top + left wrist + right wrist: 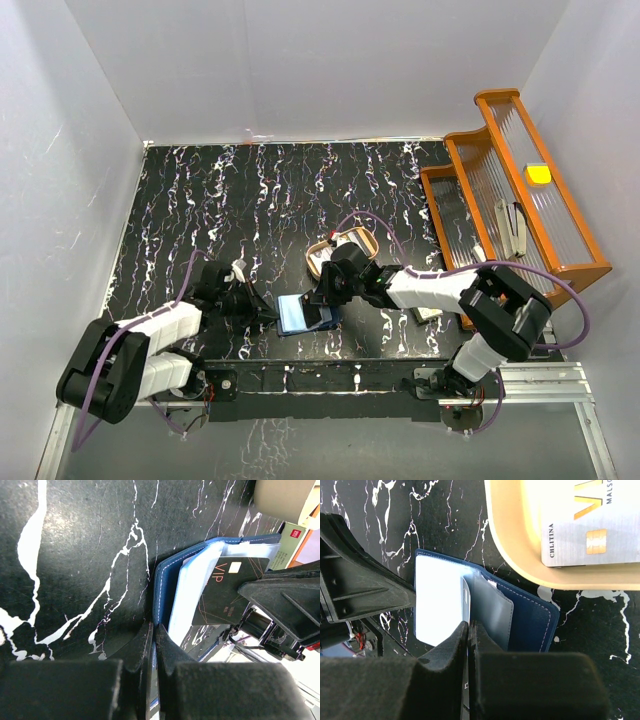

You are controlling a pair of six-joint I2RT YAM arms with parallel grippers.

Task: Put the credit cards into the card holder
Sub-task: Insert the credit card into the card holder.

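Two grippers are cooperating: the left gripper (153, 630) is clamping the card holder (165, 580) to keep it open, while the right gripper (469, 626) is pinching a dark card (225, 591) for inserting.

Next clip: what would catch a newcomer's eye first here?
At the centre, the left gripper pinches the cover edge of an open navy-blue folding wallet while the right gripper holds a black VIP card at its pale inner pockets. Just beyond lies a tan rounded tray with a silver card inside, and an orange ribbed rack stands at the far right.
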